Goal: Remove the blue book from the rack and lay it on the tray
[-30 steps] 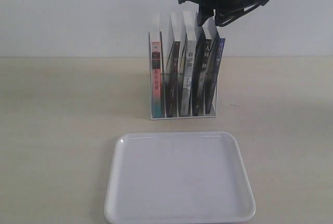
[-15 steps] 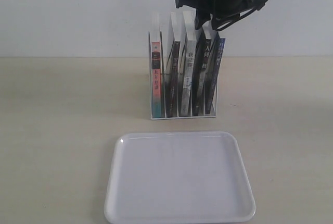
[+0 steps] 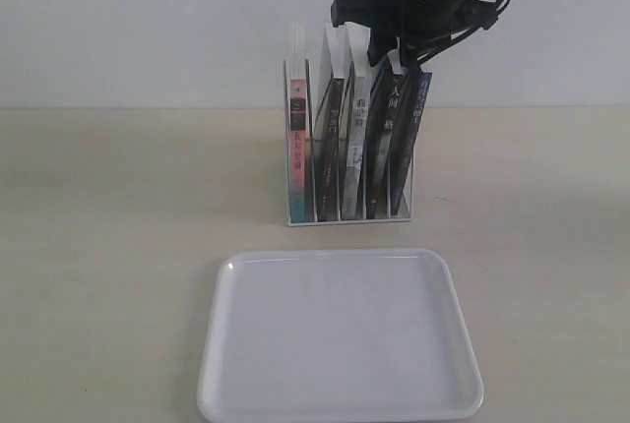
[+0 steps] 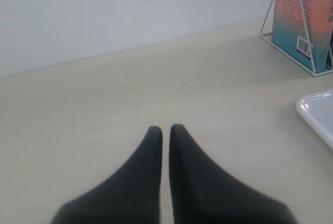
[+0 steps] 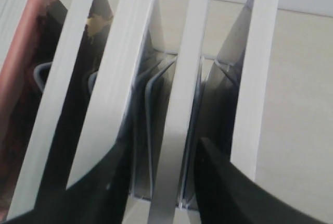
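Observation:
The blue book [image 3: 418,123] stands in the right end slot of the white wire rack [image 3: 345,220], its dark blue spine facing the exterior view. My right gripper [image 3: 392,49] is down on the book tops at that end. In the right wrist view this gripper [image 5: 164,146] is open, its dark fingers [image 5: 223,182] standing either side of the white page edge second from the end, with small gaps. I cannot tell there which page edge is the blue book's. The white tray [image 3: 340,255] lies empty in front of the rack. My left gripper [image 4: 165,130] is shut over bare table.
Four other books fill the rack, including a pink-and-teal one [image 3: 295,148] at the left end and two black-spined ones [image 3: 330,148]. The left wrist view catches the rack's corner [image 4: 270,13] and a tray corner [image 4: 317,112]. A pale wall stands behind.
My right gripper has come down and a little left onto the book tops. The books and rack have shifted slightly. The left arm's movement cannot be judged.

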Motion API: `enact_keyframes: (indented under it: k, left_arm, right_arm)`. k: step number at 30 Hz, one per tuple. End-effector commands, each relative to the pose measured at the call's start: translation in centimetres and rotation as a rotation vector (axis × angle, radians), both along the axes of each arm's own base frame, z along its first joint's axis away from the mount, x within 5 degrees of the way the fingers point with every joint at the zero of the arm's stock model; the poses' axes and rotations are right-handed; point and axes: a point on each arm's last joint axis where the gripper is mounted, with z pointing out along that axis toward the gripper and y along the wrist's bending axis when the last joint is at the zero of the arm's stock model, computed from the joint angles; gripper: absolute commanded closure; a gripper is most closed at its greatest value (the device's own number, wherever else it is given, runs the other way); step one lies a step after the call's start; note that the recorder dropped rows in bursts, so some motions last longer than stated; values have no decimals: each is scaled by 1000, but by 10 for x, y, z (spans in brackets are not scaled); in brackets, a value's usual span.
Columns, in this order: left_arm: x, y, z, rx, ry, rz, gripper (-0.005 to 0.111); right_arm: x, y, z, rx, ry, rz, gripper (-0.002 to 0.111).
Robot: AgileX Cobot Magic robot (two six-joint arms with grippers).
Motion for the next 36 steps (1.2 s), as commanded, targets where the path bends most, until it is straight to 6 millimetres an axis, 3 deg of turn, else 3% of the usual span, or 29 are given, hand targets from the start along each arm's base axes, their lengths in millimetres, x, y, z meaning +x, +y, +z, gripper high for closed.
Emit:
enact_keyframes:
  k: [1, 10, 17, 27, 36]
  left_arm:
    - [0, -1, 0, -19, -11, -8, 102]
    - [0, -1, 0, -19, -11, -8, 102]
    - [0, -1, 0, -19, -11, -8, 102]
    - [0, -1, 0, -19, -11, -8, 102]
    - [0, -1, 0, -19, -11, -8, 102]
  right_arm:
    - [1, 1, -4, -11, 6, 1, 78]
    - [-1, 5, -6, -20, 11, 11, 108]
    - [-2, 4, -2, -16, 8, 8, 109]
    - [-22, -5, 51, 52, -92, -18, 109]
    - [-39, -14, 82, 70, -150, -26, 109]
